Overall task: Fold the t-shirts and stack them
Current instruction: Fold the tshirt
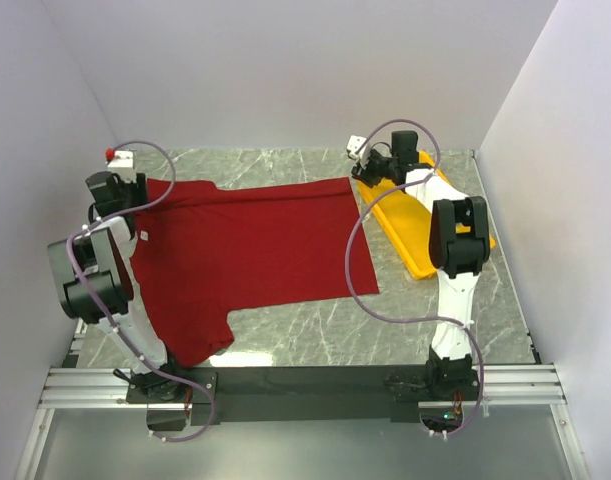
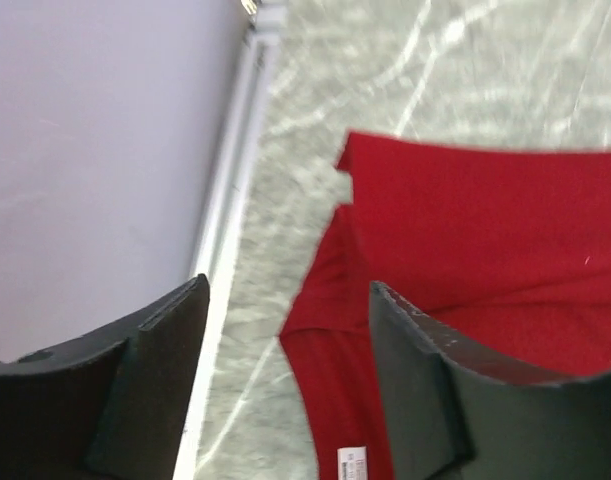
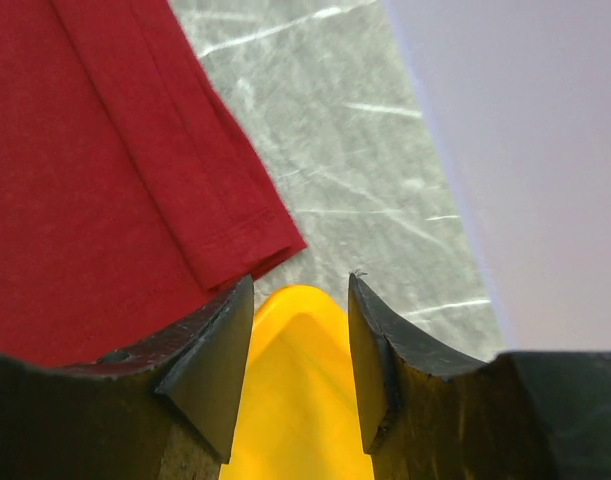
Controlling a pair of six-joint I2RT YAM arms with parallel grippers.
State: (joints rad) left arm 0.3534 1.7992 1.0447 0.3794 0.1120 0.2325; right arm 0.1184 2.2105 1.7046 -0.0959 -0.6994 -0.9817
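Left gripper (image 2: 290,290) and right gripper (image 3: 300,283) stand released, empty, at shirt's (image 1: 255,240) far corners. Advice: grasp matching corners evenly, keeping cloth flat.

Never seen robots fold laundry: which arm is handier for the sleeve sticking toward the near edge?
Probably left: the red t-shirt's near sleeve lies by the left arm's base; the right gripper hangs open above the yellow tray.
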